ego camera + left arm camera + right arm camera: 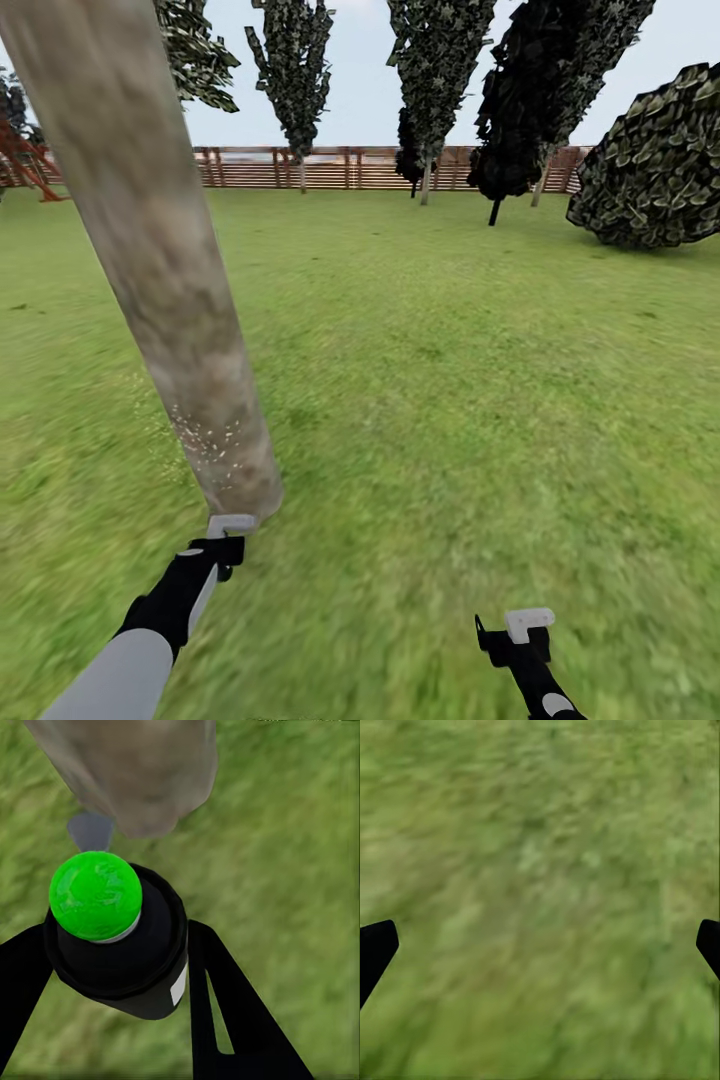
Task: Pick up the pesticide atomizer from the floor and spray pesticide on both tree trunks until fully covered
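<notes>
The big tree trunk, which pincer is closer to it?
Left. The left pincer sits at the base of the tree trunk, holding the atomizer; the right pincer hangs apart over grass.

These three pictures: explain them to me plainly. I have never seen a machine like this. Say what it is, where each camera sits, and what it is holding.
It is a simulated wheeled robot with two arms, steered by a person. The head view looks forward and down over a lawn ringed by a wooden fence. The other two cameras sit near each gripper, looking along its fingers. The left gripper is shut on a dark atomizer bottle, whose top looks bright green here, held close to the foot of a leaning, beige-grey tree trunk. Pale specks dot the trunk low down. The right gripper is open and empty, its fingertips spread over bare grass.
</notes>
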Robot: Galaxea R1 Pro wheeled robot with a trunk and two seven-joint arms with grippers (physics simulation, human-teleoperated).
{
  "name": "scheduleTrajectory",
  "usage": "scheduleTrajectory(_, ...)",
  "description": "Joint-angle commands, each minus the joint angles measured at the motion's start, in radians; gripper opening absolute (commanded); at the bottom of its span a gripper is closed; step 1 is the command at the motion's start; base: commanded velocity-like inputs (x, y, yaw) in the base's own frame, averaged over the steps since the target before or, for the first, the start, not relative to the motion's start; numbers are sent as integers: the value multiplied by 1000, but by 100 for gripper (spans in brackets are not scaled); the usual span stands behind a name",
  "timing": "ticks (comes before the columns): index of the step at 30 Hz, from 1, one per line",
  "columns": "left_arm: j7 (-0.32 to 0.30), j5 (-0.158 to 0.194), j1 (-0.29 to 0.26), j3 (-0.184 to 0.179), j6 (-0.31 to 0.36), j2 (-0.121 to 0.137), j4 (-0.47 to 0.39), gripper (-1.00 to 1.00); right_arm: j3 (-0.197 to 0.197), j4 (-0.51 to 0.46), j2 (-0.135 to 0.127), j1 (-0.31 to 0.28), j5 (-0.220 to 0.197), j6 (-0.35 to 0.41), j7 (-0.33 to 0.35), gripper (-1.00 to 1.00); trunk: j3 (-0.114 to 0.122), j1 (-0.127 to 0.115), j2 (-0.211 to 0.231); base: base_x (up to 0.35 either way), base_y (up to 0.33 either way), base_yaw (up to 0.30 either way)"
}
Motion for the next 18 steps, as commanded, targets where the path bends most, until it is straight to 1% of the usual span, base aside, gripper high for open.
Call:
scheduleTrajectory(1, -5, -7, -1, 4, -10, -1, 0, -100, -6, 1, 0, -1, 11, -4, -4, 100, -1, 0, 0, 0, 0, 272)
scheduleTrajectory(3, -6, -7, -1, 4, -36, -2, 0, -100, -6, 1, 0, -1, 11, -4, -4, 100, -1, 0, 0, 0, 0, 274)
scheduleTrajectory(6, -7, -9, -1, 1, -46, -6, -5, -100, -6, 1, 0, -1, 11, -4, -4, 100, -1, 0, 0, 0, 0, 217)
scheduleTrajectory(12, -7, -8, -1, 3, -47, -2, -16, -100, -6, 0, 0, -1, 11, -4, -5, 100, -1, 0, 0, 11, -7, 21)
scheduleTrajectory(18, -5, -8, -1, 4, -47, -7, -17, -100, -6, 0, 0, -1, 11, -4, -5, 100, -1, 0, 0, 116, -220, 0)
